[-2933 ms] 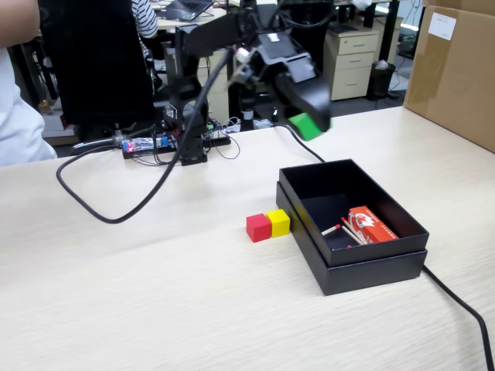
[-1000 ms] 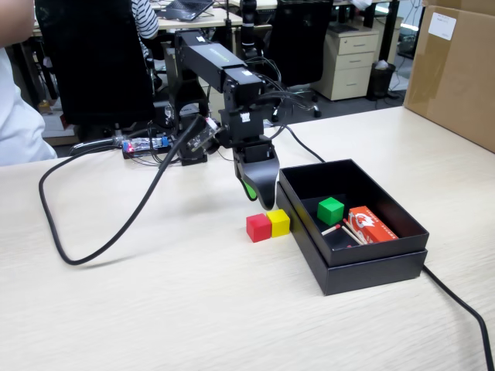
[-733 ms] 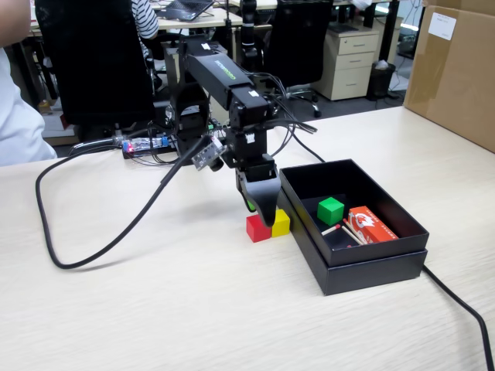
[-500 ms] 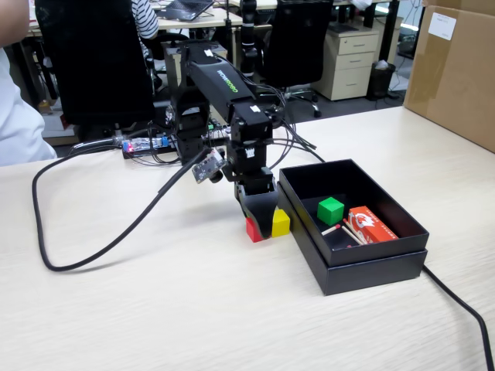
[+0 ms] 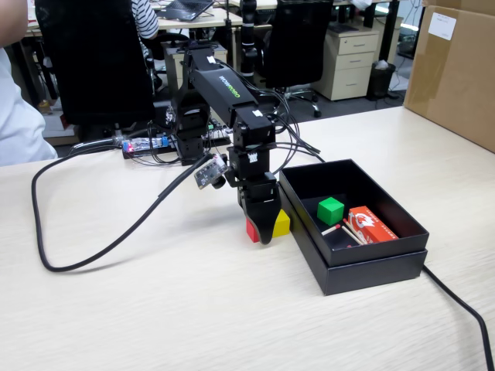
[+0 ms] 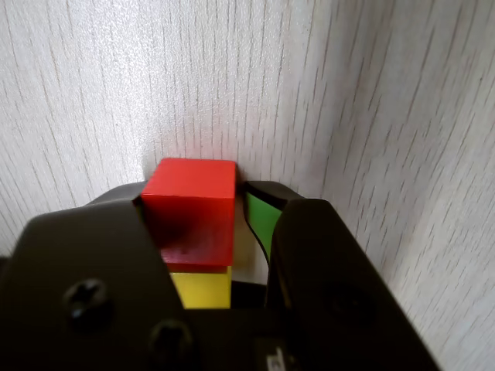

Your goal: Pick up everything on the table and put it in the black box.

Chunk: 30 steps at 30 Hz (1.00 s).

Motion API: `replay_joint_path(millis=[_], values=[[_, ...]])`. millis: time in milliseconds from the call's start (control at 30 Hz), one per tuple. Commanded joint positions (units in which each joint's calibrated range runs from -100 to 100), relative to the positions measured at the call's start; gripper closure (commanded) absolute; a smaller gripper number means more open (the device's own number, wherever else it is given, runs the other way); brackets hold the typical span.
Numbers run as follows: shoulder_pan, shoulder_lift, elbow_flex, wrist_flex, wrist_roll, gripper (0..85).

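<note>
We see the gripper point(image 5: 263, 230) lowered on the table point(image 5: 155, 309) just left of the black box point(image 5: 371, 267), jaws closed around the red cube point(image 5: 252, 230), yellow cube point(image 5: 281, 224) touching it; green cube point(image 5: 330, 210) lies inside the box.

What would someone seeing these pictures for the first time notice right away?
Most striking is the black gripper, lowered to the table just left of the black box in the fixed view, with the red cube between its jaws and the yellow cube right beside it. Next comes the bright green cube, already inside the box next to an orange-red matchbox.
</note>
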Motion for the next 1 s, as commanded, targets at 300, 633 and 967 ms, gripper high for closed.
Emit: replay_joint_path(millis=[300, 633, 967], values=[[-2.0, -11.9, 1.7, 0.8, -0.2, 83.3], [10.8, -20.5, 21.7, -4.9, 0.1, 83.0], [11.3, -4.8, 26.5, -4.9, 1.1, 83.0]])
